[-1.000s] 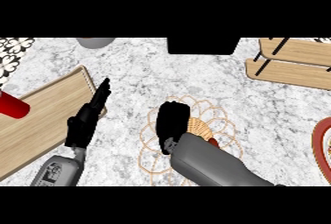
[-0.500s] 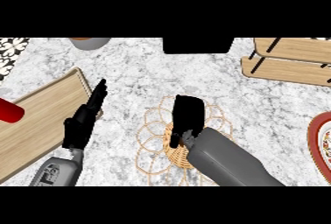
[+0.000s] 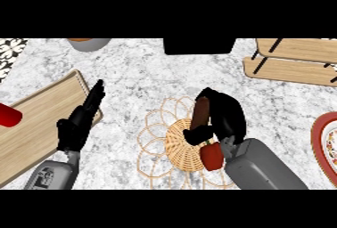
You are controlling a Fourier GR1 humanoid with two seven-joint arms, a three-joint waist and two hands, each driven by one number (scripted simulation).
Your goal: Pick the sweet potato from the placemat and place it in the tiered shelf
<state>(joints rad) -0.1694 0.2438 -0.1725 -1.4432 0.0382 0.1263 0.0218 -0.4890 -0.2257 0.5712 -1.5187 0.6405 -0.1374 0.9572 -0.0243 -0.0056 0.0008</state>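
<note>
Marble counter, wicker placemat (image 3: 181,149) at centre. Sweet potato (image 3: 201,113) — long axis near upright in view — sits inside the right hand (image 3: 223,120), fingers curled round it, above the mat. Shelf (image 3: 296,60) lies up-right. Left hand (image 3: 82,120) rests open — farther off.

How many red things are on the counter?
3, perhaps more hidden. A red cylinder lies on the wooden board at the left edge, a small red block sits on the woven placemat, and a red-rimmed plate shows at the right edge.
</note>
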